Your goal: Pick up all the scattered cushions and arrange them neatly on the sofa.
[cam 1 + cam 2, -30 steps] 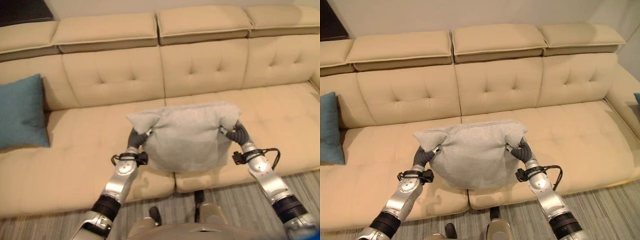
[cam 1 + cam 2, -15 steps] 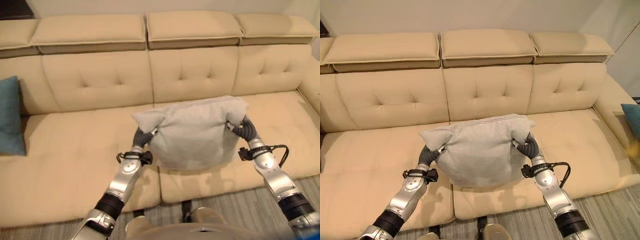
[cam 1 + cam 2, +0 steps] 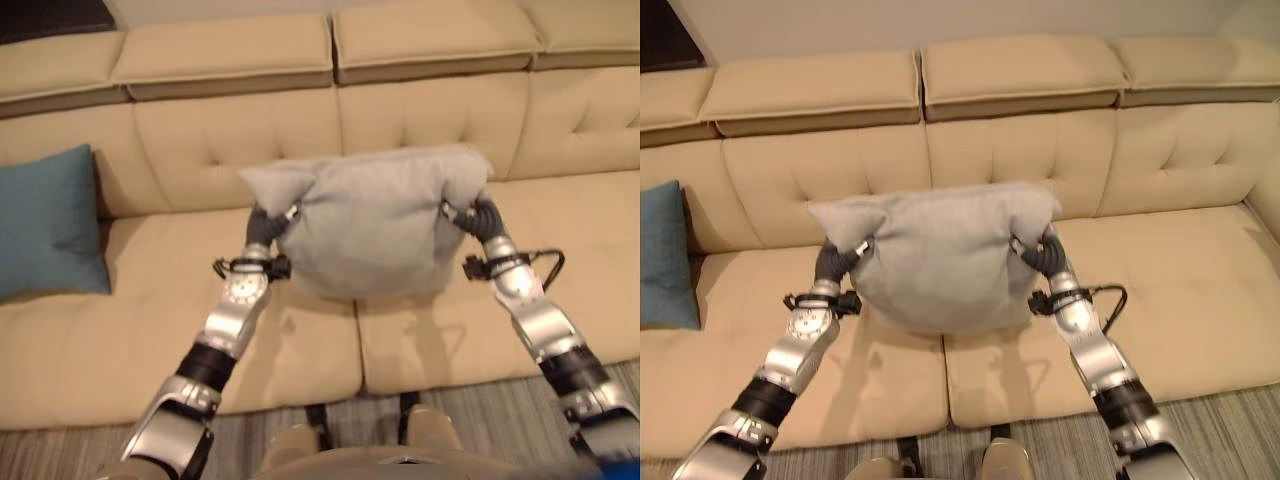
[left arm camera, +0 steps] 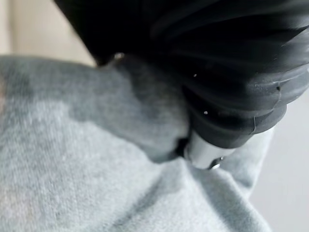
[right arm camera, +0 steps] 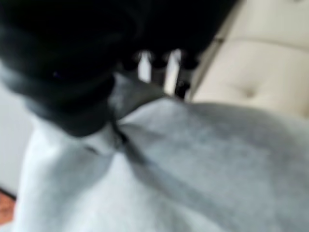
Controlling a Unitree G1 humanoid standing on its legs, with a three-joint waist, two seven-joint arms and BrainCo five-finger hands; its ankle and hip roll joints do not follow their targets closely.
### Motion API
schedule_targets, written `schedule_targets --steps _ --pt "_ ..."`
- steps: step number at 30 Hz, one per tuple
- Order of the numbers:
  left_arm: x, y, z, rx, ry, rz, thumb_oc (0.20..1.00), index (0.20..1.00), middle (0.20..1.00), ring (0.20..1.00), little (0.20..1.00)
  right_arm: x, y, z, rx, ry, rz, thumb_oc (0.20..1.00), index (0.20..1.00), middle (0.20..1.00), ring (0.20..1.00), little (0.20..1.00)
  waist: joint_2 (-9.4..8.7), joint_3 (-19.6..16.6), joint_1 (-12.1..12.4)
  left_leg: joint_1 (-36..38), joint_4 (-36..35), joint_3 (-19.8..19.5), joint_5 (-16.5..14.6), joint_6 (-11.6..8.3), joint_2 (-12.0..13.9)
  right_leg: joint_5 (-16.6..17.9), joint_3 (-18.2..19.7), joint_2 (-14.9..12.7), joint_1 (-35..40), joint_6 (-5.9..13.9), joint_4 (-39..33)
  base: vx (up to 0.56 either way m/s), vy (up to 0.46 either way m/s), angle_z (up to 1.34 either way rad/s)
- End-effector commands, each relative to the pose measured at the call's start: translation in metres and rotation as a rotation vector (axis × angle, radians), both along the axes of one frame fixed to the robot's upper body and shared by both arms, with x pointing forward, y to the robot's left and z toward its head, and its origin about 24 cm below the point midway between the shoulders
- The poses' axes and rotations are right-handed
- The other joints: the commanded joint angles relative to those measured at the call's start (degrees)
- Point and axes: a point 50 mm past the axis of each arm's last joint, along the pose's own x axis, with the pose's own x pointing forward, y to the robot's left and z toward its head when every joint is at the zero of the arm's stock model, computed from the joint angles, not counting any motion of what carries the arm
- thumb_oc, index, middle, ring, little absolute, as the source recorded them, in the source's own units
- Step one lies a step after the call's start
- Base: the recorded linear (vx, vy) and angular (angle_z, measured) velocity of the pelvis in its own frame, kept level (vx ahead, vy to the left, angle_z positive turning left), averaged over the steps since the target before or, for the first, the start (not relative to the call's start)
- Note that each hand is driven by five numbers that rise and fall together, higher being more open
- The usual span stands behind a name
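Grey cushion [image 3: 940, 255] lifted higher than a second ago, now before the sofa [image 3: 1160, 260] backrest, left hand [image 3: 264, 228] and right hand [image 3: 480, 218] still pinching its upper corners with curled fingers, teal cushion [image 3: 45, 220] at the seat's left end

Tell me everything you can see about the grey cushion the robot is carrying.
The grey cushion is plump, roughly square, in soft light-grey fabric that looks like fleece or jersey. It hangs upright in the air above the beige sofa seat, in front of the backrest, not resting on it. The left hand and right hand each pinch an upper corner, bunching the cloth into ears.
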Motion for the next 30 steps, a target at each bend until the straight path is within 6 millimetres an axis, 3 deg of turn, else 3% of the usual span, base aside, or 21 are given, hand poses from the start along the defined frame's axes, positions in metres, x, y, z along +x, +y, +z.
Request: schedule_targets --steps 1,2,6,7,11,17,25,30 --pt "0.014 -0.057 0.102 0.048 -0.422 -0.19 0.2 0.2 0.2 0.2 0.2 0.012 0.053 0.082 0.054 -0.31 0.195 0.2 0.2 0.2 0.2 0.2 -3.15 -0.03 0.83 -5.08 3.69 -1.39 -2.93 -4.07 2.13 0.9 0.44 -2.68 3.57 4.11 -5.7 -0.14 -0.028 0.01" --pt "0.018 -0.06 0.115 0.054 -0.455 -0.178 0.2 0.2 0.2 0.2 0.2 0.016 0.056 0.1 0.045 -0.356 0.19 0.2 0.2 0.2 0.2 0.2 -3.18 0.75 1.01 -6.16 3.54 -1.7 -2.61 -4.23 2.28 1.31 0.63 -2.52 2.27 4.24 -5.68 -0.1 -0.027 0.0" --pt "0.025 -0.064 0.141 0.071 -0.515 -0.154 0.2 0.2 0.2 0.2 0.2 0.025 0.057 0.128 0.017 -0.421 0.158 0.2 0.2 0.2 0.2 0.2 -3.13 1.66 1.4 -8.54 2.75 -2.5 -1.12 -4.54 2.54 2.06 0.87 -1.9 -0.21 4.23 -6.14 -0.05 -0.034 -0.02" --pt "0.029 -0.068 0.159 0.1 -0.554 -0.149 0.2 0.2 0.2 0.2 0.2 0.029 0.06 0.147 -0.016 -0.463 0.145 0.2 0.2 0.2 0.2 0.2 -3.07 2.29 1.42 -10.03 2.14 -2.91 -0.25 -4.78 2.78 2.55 0.93 -1.75 -1.93 4.29 -6.35 -0.02 -0.035 -0.03" --pt "0.037 -0.068 0.185 0.137 -0.592 -0.106 0.2 0.2 0.2 0.2 0.2 0.033 0.066 0.167 -0.008 -0.498 0.141 0.2 0.2 0.2 0.2 0.2 -2.77 3.36 1.47 -12.78 1.26 -3.88 1.09 -5.14 2.98 3.13 1.35 -1.53 -5.17 4.4 -6.24 -0.02 -0.024 -0.03" --pt "0.038 -0.061 0.216 0.152 -0.655 -0.056 0.2 0.2 0.2 0.2 0.2 0.04 0.066 0.182 -0.02 -0.508 0.124 0.2 0.2 0.2 0.2 0.2 -2.31 4.06 1.99 -17.37 0.91 -4.68 2.2 -5.66 2.91 4.45 1.43 -1.45 -10.08 4.78 -6.67 -0.01 -0.009 -0.07" --pt "0.04 -0.059 0.231 0.162 -0.668 -0.047 0.2 0.2 0.2 0.2 0.2 0.047 0.056 0.196 -0.056 -0.504 0.073 0.2 0.2 0.2 0.2 0.2 -1.7 4.32 2.34 -22.23 0.74 -5.64 3.23 -6.64 2.78 5.14 1.18 -1.6 -14.7 4.91 -6.83 0.01 -0.005 0.01" --pt "0.045 -0.064 0.224 0.151 -0.631 -0.061 0.2 0.2 0.2 0.2 0.2 0.051 0.05 0.202 -0.096 -0.496 0.035 0.2 0.2 0.2 0.2 0.2 -1.84 5.16 3.16 -25.72 2.19 -6.39 2.98 -6.9 2.57 5.71 0.94 -1.91 -17.38 5.05 -6.85 0.0 -0.032 0.05"
